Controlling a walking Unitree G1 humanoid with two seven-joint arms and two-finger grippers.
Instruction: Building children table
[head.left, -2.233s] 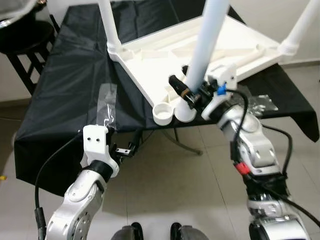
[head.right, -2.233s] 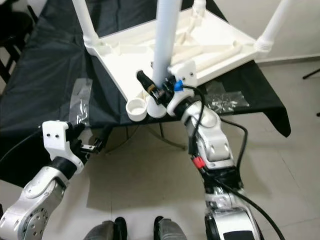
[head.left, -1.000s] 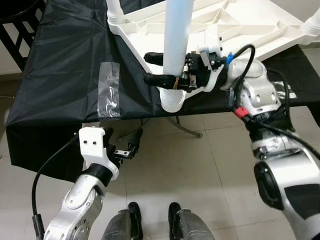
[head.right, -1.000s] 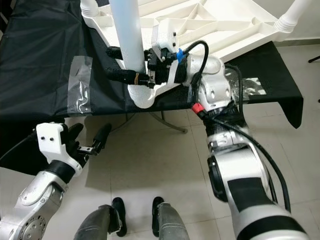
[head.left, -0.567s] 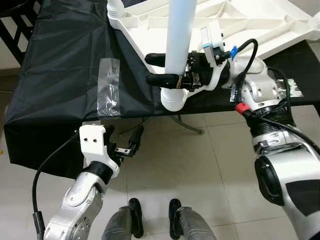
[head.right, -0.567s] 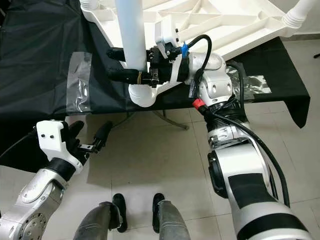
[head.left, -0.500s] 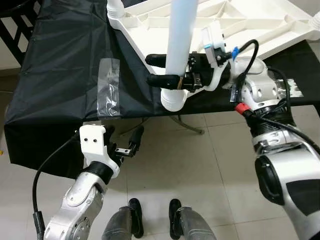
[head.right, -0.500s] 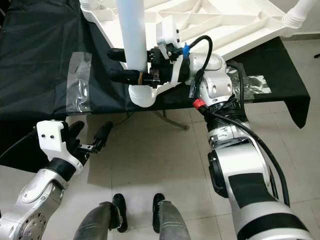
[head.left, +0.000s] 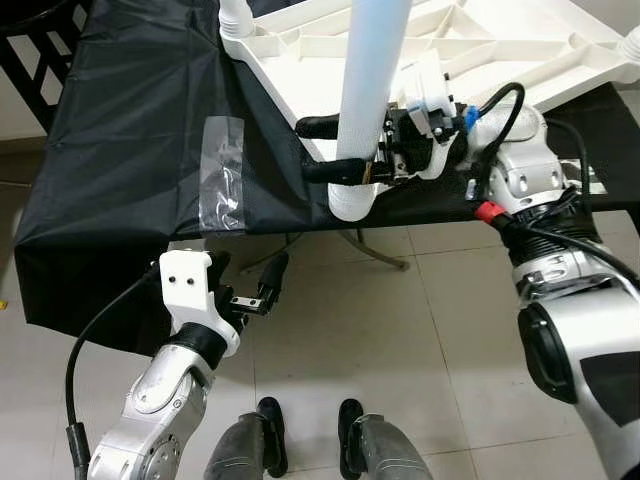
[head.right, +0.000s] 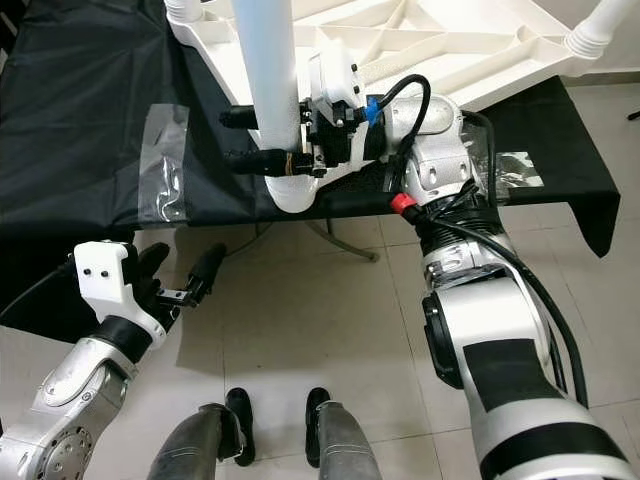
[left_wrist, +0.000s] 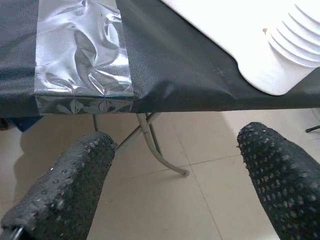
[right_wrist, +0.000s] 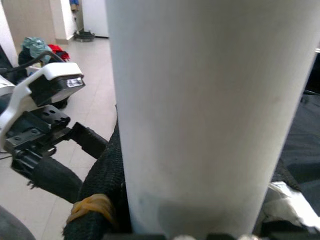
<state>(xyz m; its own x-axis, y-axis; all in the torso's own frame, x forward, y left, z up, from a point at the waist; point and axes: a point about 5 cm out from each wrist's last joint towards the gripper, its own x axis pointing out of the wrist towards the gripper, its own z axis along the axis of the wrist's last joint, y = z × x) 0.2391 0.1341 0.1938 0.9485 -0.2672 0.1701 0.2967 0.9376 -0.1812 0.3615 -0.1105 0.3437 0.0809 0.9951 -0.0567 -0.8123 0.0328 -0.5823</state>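
Presently: white plastic children's table (head.left: 480, 50), upturned on a black cloth-covered folding table (head.left: 120, 120). Right gripper (head.left: 330, 148) is clamped around the pale round table leg (head.left: 368, 100) standing in the near corner socket (fingers either side). Left gripper (head.left: 245, 290) hangs below, fingers (left_wrist: 65, 190) apart, holding nothing. Clear plastic bag (head.left: 222, 170) lies on the cloth.

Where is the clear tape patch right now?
In the left eye view the clear tape patch sits on the black tablecloth near its front edge, on the robot's left, above the idle left gripper.
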